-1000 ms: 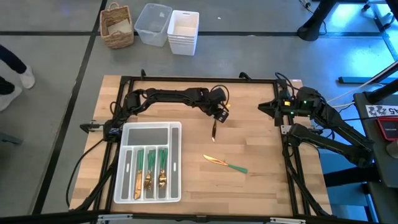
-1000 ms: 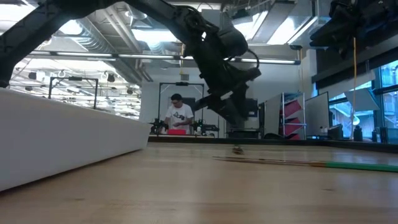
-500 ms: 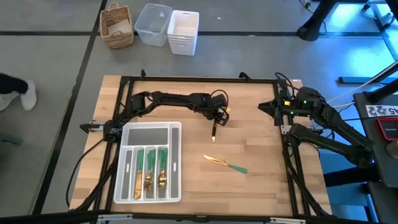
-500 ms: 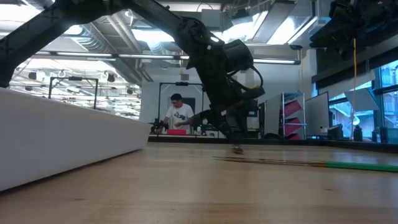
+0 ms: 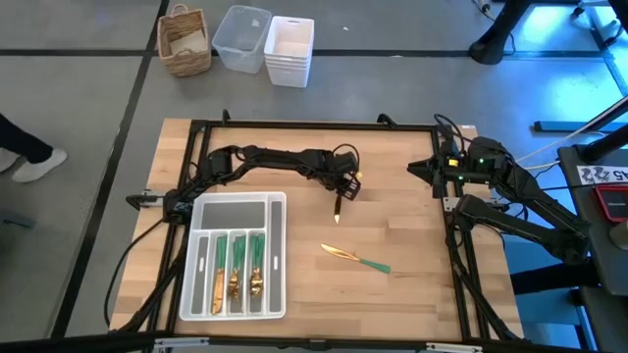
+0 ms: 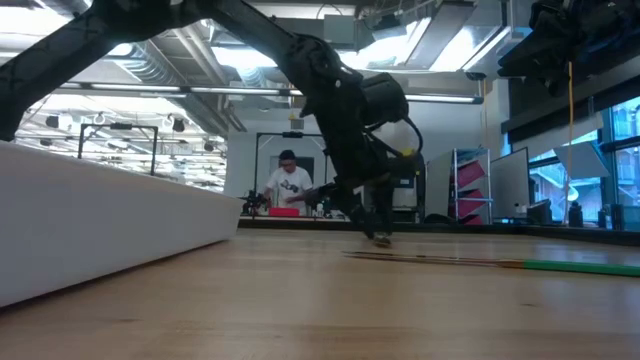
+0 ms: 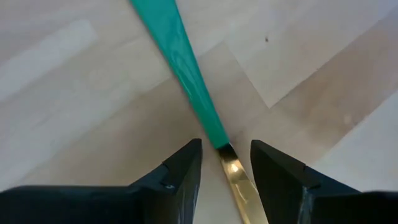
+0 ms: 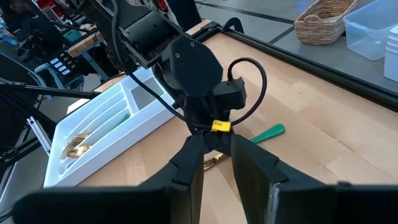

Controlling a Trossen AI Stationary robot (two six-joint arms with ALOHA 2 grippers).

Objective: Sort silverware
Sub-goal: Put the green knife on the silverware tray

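1. While the white compartmented tray (image 5: 235, 257) is sitting at the near-left of the counter (image 5: 392, 226), its three narrow slots are holding green-handled, gold-headed silverware (image 5: 236, 267); its wide compartment at the far end is showing only bare white.
2. Beyond the counter, a wicker basket (image 5: 185, 40), a clear bin (image 5: 241, 37) and a stack of white bins (image 5: 289, 50) are standing on the floor; their contents cannot be told.
3. A loose piece (image 5: 355, 258) with a gold blade and green handle is lying flat on the counter, right of the tray.
4. Another piece (image 7: 186, 68) is lying under the left claw (image 5: 340, 194) near the counter's middle; its fingers (image 7: 180, 171) are standing apart on either side of the join between green handle and gold head, not visibly pressing it.
5. Compared with a second ago, the left claw is sitting lower, almost at the wood, and its arm is lying flatter.
6. The right claw (image 8: 214, 163) is waiting over the counter's right side, fingers partly apart and holding nothing, as before.
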